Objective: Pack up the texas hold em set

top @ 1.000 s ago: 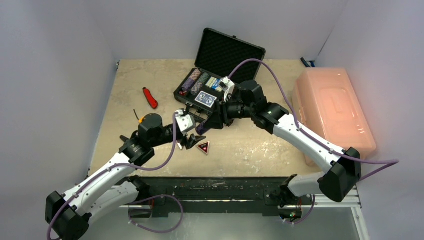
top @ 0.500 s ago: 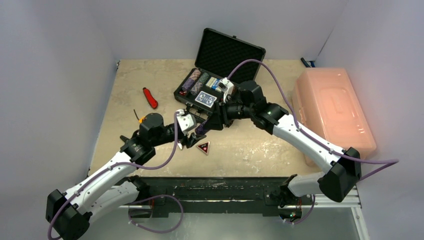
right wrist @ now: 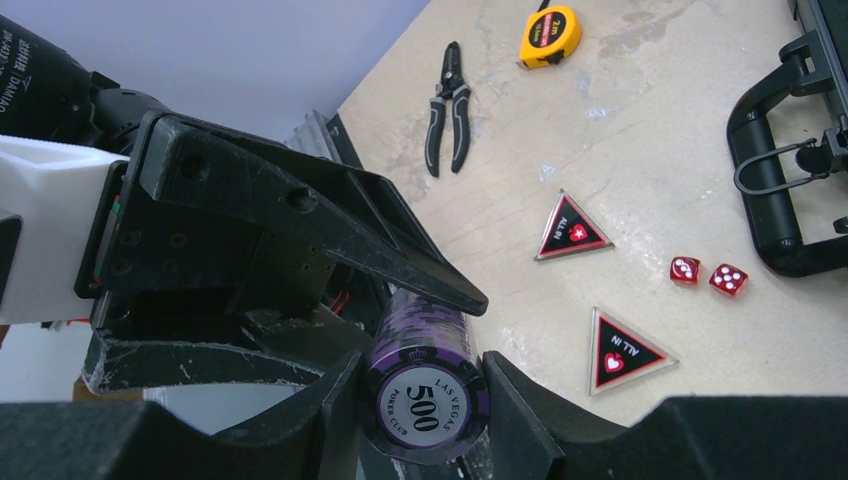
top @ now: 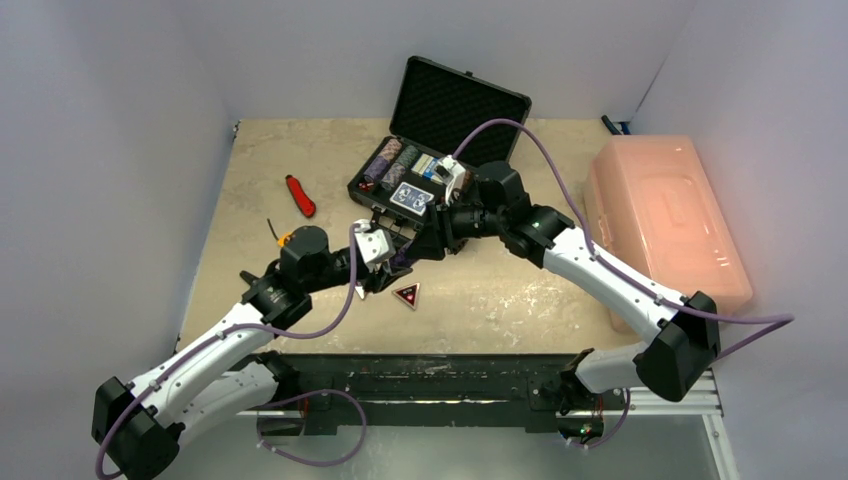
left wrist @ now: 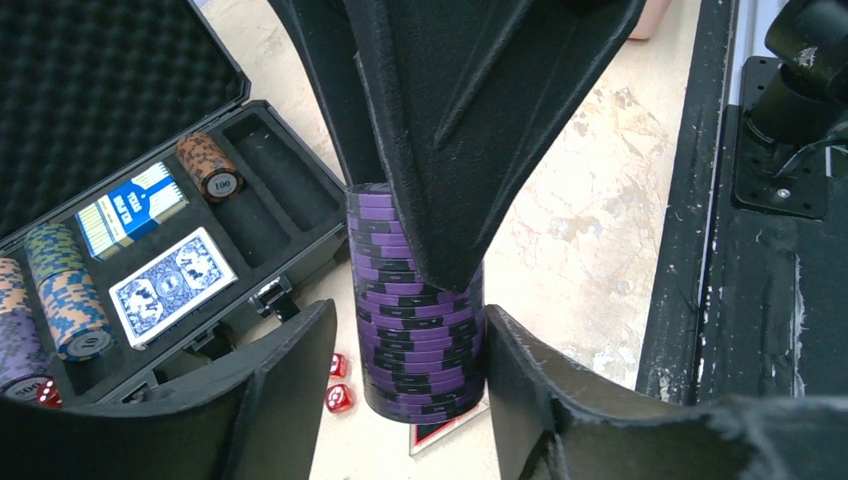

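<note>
- Near bench (top: 520, 290) centre, just short of the case (top: 455, 105) front wall, both grippers meet on one purple chip stack (right wrist: 425, 400). Right gripper (right wrist: 420, 365) pinches it, fingers pressed on both sides. Left gripper (left wrist: 408, 315) is spread round the same stack w/ a gap showing on one side, so no grip there as far as I can see.
- Done: case sits open toward the far edge, lid upright. Tray holds several chip stacks (left wrist: 70, 300), two card decks (left wrist: 172, 285) and a red die (left wrist: 45, 395).
- Left, by my read:
  - Purple stack goes into a slot; empty slots (left wrist: 285, 170) show beside the brown stack (left wrist: 208, 165).
  - Two triangular buttons (right wrist: 570, 228) and two loose dice (right wrist: 685, 270) lie on the bench between the stack and the case handle (right wrist: 770, 170).
  - Lid and latches not yet shut. Prob. past halfway.
- Room:
  - Lid walls off the far side of the tray, so approach is from above or the near side.
  - Right arm's wrist hangs over the tray's right end in the top view, so space over the slots looks tight for two arms.
  - Buttons and dice are just beside the stack, one button partly under it. A low sweep could scatter them.
  - Bench's near edge and black rail are close behind the left gripper, so little room to back off.
  - Pink bin (top: 665, 215) runs along the right edge, w/ bare bench between it and the grippers.
  - Red-handled tool (top: 300, 195), tape measure (right wrist: 553, 22) and pliers (right wrist: 450, 110) sit on the left half, well apart from the case.
</note>
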Robot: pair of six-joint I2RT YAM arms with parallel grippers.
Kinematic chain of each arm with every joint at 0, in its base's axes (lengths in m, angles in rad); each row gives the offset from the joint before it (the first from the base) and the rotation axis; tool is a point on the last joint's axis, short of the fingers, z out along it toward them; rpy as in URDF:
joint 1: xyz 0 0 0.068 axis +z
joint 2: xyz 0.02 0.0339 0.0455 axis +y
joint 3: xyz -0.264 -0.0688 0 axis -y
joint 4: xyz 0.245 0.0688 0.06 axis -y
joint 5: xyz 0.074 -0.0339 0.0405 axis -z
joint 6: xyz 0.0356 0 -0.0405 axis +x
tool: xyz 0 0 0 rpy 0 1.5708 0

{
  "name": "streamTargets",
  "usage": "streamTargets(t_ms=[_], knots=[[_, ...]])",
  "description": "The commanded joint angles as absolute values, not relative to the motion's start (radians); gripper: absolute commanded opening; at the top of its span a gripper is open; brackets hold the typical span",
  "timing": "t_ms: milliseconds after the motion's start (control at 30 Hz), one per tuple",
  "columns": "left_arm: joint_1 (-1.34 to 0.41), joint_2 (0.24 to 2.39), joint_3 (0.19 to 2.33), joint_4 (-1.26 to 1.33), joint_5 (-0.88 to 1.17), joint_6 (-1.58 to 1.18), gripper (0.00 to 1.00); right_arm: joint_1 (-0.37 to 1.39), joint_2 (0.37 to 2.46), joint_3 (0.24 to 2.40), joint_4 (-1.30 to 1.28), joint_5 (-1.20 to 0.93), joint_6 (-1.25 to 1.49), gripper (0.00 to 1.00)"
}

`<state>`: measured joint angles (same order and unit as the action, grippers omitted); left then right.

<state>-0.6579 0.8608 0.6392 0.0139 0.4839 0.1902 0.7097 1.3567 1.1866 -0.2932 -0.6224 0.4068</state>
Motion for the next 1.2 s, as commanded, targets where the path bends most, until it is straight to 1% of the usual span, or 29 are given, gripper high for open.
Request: streamTargets(t_ms=[0,133,233,267,300,367,433,500,567,667,733,1067,1167], knots=[[-0.664,0.866,0.677,0.062,0.511,0.186,0.39,0.717,1.348,1.219,-0.209,-0.669,0.411,0.0],[-0.663,0.882,0.693,0.042,0.524,0.193,0.17,0.718,1.349,1.225,-0.21,-0.669,0.411,0.0],[-0.663,0.893,0.702,0.03,0.532,0.193,0.04,0.718,1.35,1.231,-0.216,-0.667,0.408,0.0],[-0.663,0.895,0.704,0.027,0.533,0.194,0.02,0.718,1.35,1.234,-0.221,-0.666,0.405,0.04],[-0.664,0.897,0.707,0.024,0.531,0.191,0.0,0.717,1.348,1.235,-0.222,-0.663,0.403,0.12],[-0.663,0.906,0.716,0.01,0.508,0.174,0.0,0.718,1.341,1.235,-0.224,-0.651,0.401,0.29],[-0.664,0.916,0.73,0.002,0.509,0.171,0.0,0.717,1.331,1.234,-0.23,-0.633,0.399,0.53],[-0.663,0.922,0.735,-0.029,0.507,0.16,0.0,0.717,1.322,1.233,-0.236,-0.608,0.397,0.7],[-0.663,0.926,0.74,-0.04,0.504,0.151,0.0,0.718,1.309,1.233,-0.244,-0.572,0.395,0.83],[-0.664,0.937,0.755,-0.063,0.497,0.136,0.0,0.717,1.289,1.23,-0.257,-0.509,0.389,0.96],[-0.664,0.945,0.767,-0.077,0.494,0.129,0.0,0.717,1.27,1.224,-0.262,-0.446,0.39,0.99],[-0.663,1.002,0.833,-0.166,0.459,0.062,0.0,0.717,1.16,1.17,-0.337,-0.038,0.442,0.99],[-0.662,1.048,0.891,-0.235,0.375,0.015,0.0,0.718,1.144,1.163,-0.375,0.039,0.448,0.99]])
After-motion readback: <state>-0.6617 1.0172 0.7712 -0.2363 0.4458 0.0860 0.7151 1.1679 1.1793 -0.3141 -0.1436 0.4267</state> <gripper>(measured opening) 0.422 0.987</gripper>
